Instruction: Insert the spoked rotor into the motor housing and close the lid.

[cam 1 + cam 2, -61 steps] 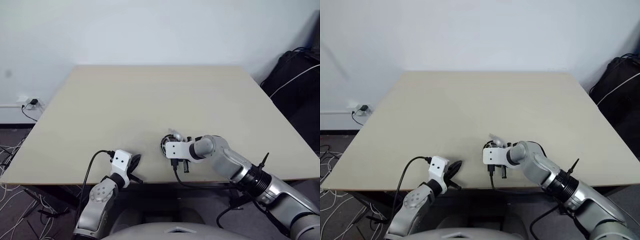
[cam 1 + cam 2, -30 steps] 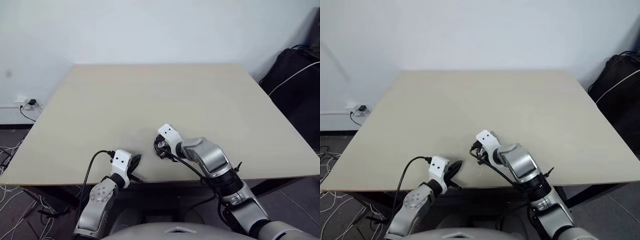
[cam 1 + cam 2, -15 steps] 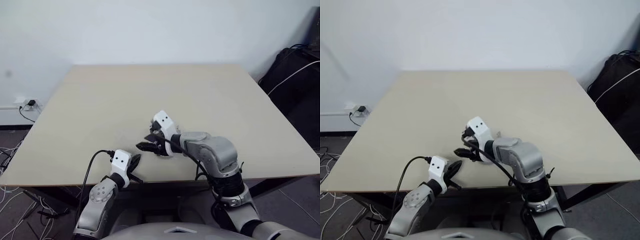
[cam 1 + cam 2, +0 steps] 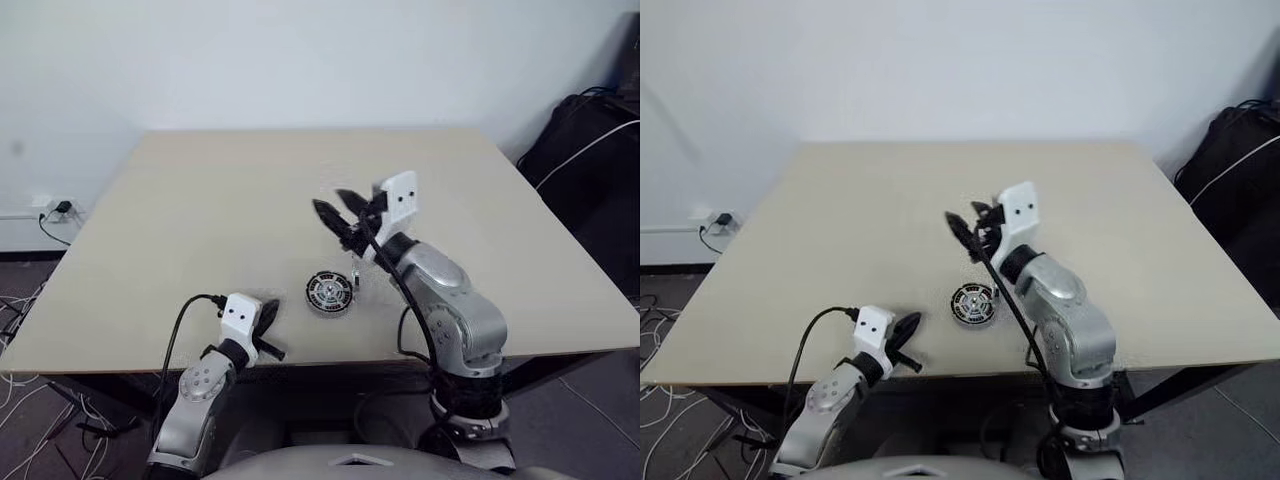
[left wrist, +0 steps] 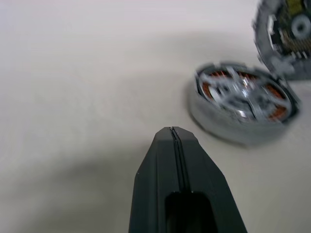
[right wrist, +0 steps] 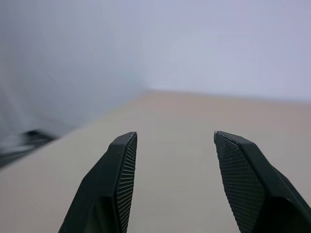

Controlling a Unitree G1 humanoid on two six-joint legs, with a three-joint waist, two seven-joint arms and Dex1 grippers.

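Note:
Near the table's front edge lies the round motor housing. In the left wrist view its copper-brown windings show under silver spokes, so the spoked rotor appears to sit inside it. A grey round part, apparently the lid, leans just behind it, cut off by the picture's edge. My right gripper hangs well above the table beyond the housing. It is open with nothing between its fingers. My left gripper rests shut at the front edge, left of the housing and apart from it.
The beige table stretches wide behind the parts. A black bag lies on the floor at the right. A wall socket with cables is at the left.
My right gripper has let go of the parts and risen high above the table, turning from pointing down to level. The housing now lies uncovered. The left arm has hardly moved.

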